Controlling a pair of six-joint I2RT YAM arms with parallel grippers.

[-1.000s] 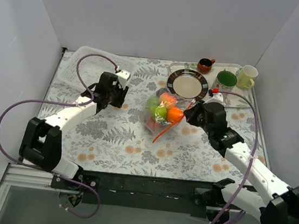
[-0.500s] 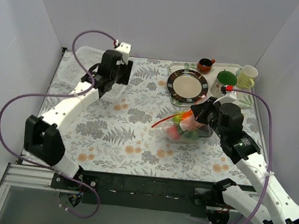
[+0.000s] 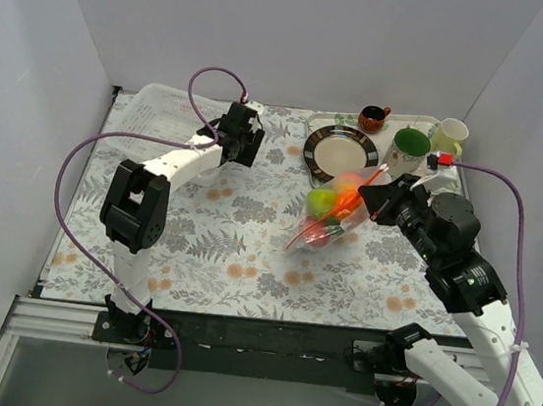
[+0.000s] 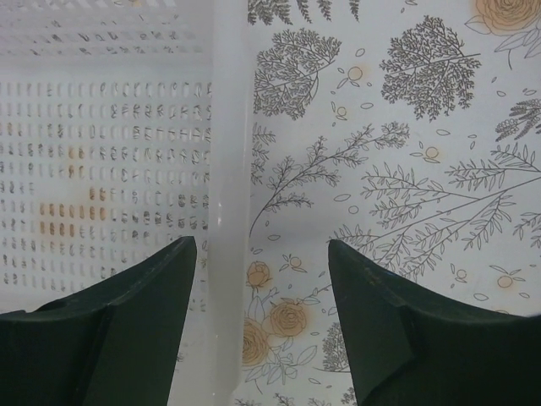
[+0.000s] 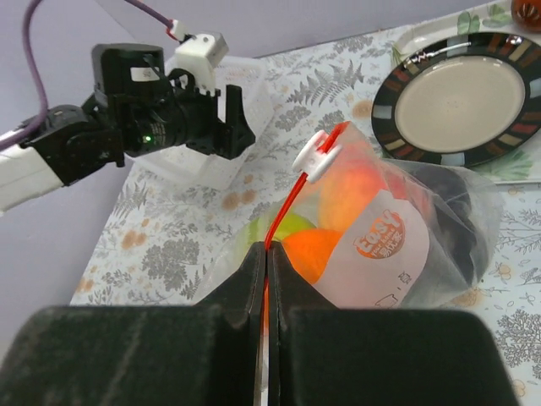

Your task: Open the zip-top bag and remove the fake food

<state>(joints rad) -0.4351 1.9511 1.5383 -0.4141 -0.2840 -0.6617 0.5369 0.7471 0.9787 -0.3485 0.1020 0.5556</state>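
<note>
The right gripper [image 3: 375,198] has its fingers pressed together on the orange-red zip strip [image 5: 283,211] of the zip-top bag [image 3: 332,217]. In the right wrist view the strip runs straight up out of the closed fingers to a white slider [image 5: 319,156].

The bag sits at about 3 o'clock from the middle of the floral counter [image 3: 217,246], tilted, with its far end towards 8 o'clock. From above I cannot tell whether that end touches the counter.

An orange round label [image 5: 382,241] on the clear plastic reads "EASY" in white. The smaller line under it is too fine to read, and the print on the white panel below is too faint.

The fake food is inside the bag: an orange ball [image 5: 314,254], a lime-green apple [image 5: 287,227] and a pink-orange peach [image 5: 351,193]. A dark shape deeper in the bag is blurred by the crinkled plastic.

The striped-rim plate [image 3: 341,155] lies at 1 o'clock, just beyond the bag. Its right edge is cut off in the right wrist view.

The left gripper [image 4: 262,338] is at 11 o'clock. Its fingers are spread apart with nothing between them, straddling the rim of the white mesh basket [image 4: 226,169]. Only the two dark fingertips show in the left wrist view, and the basket runs off the frame on the left.
</note>
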